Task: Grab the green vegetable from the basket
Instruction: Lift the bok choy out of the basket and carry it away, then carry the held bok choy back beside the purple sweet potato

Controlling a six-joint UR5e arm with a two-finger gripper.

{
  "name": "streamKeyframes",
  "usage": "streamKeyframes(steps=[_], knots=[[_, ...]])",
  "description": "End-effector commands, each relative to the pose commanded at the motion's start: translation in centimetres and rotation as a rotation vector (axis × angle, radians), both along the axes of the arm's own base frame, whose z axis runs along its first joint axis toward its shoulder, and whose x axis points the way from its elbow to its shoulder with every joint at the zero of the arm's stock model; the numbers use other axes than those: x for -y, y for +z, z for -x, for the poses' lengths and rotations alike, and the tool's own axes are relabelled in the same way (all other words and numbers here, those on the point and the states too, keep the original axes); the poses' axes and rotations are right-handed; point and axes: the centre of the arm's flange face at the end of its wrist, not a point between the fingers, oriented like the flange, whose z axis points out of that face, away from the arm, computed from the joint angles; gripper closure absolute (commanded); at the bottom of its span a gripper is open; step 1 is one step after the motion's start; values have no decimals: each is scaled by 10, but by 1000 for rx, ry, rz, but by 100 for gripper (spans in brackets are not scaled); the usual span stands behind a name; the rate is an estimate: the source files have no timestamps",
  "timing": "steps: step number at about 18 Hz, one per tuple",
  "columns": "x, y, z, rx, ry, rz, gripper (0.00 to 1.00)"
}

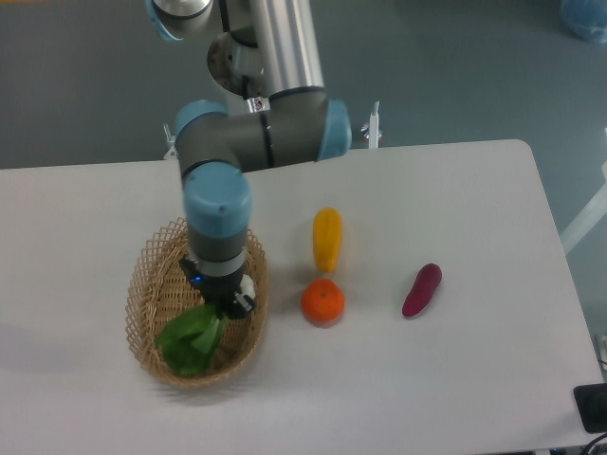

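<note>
Bright green vegetable; tan woven basket; yellow vegetable; orange fruit; purple vegetable.

- Only parts of the gripper are showing below the arm's wrist, so how the jaws are standing cannot be told
- The wrist is hiding part of the basket floor
- The top edge is cutting off the arm's upper links
- A blue object and a black object are being cropped at the right edge
</note>
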Motion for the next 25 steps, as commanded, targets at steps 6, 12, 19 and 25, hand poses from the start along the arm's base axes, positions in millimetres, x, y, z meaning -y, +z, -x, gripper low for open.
streamKeyframes(steps=[6,12,19,25], knots=[[4,35,67,-54,84,-53,97],[48,39,155,-78,179,-54,97],[54,44,260,-83,145,67,97],[97,34,311,-80,25,92,97]])
